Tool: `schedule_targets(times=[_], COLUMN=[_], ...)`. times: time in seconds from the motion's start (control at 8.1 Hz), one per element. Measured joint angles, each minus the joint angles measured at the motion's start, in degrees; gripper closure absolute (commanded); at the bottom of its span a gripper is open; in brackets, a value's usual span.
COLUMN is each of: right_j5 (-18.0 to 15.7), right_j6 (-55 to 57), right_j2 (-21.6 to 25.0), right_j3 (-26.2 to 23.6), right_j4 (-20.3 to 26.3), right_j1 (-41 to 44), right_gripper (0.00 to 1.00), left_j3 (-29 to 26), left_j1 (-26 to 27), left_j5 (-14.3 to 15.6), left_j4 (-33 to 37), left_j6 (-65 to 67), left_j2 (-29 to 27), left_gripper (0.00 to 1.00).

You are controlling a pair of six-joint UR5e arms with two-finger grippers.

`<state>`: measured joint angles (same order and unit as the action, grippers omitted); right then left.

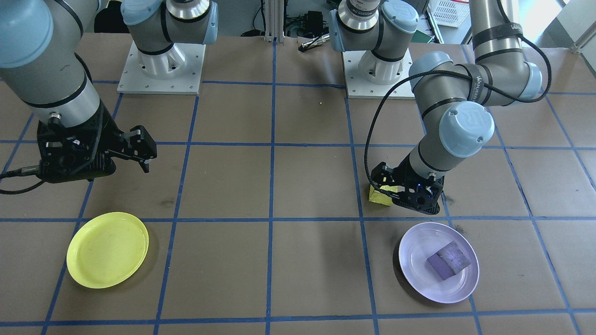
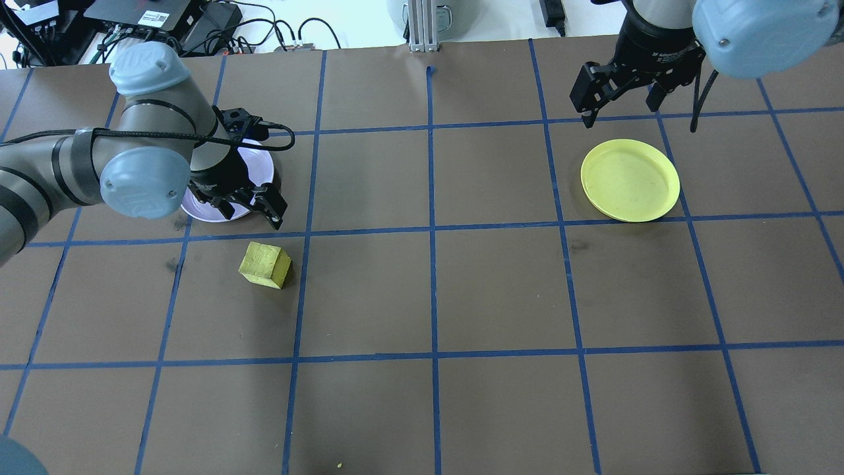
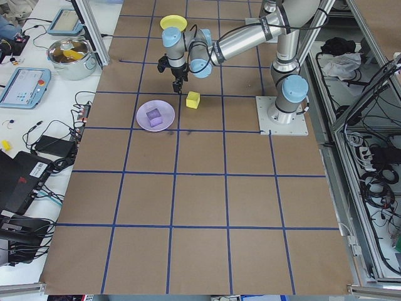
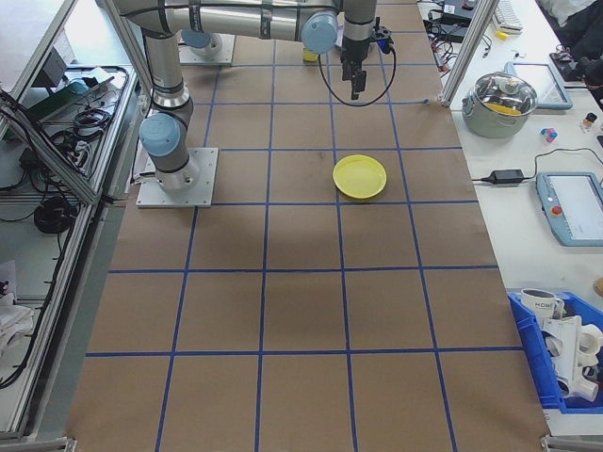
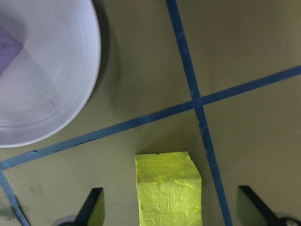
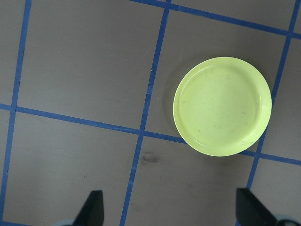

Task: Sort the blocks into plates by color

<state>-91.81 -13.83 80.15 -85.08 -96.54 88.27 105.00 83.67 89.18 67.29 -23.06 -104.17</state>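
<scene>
So the count is simple: two blocks, two plates, two arms. The purple block (image 1: 449, 260) already sits inside the lavender plate (image 1: 414, 265), so that colour looks sorted. The yellow block (image 2: 265, 264) is the one left, lying on the brown table (image 2: 428, 297) on the robot's left side, just near of the lavender plate and apart from it.

The left gripper (image 5: 171, 209) hangs right over that yellow block with its fingers spread wide, one fingertip (image 5: 94, 207) on each side and clear gaps to the foam, so it's released and holding nothing. My guess is it's lined up like that to drop down and pinch the block across its two flat faces.

The yellow plate (image 2: 630, 179) is way over on the robot's right, well apart from the block, and it has nothing in it. The right gripper (image 2: 620, 99) hovers short of the plate's near rim, fingers apart and empty too. It's probably parked there because the block has to cross the table, so either a hand-over or a long reach by the left arm seems likely.
</scene>
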Motion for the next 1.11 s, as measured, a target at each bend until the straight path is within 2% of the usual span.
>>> schedule_targets(times=[0.62,1.11], right_j5=[0.1,0.1], right_j6=[0.2,0.3], right_j2=[-0.6,-1.2], right_j3=[0.0,0.0], right_j4=[0.0,0.0], right_j1=[-0.1,-0.2], right_gripper=[0.0,0.0], left_j3=[4.4,5.8], left_j1=[-0.8,-1.0], left_j5=[-0.2,-0.2], left_j4=[-2.9,-2.1], left_j6=[1.6,4.5], left_j2=[-3.1,-4.0], left_gripper=[0.0,0.01])
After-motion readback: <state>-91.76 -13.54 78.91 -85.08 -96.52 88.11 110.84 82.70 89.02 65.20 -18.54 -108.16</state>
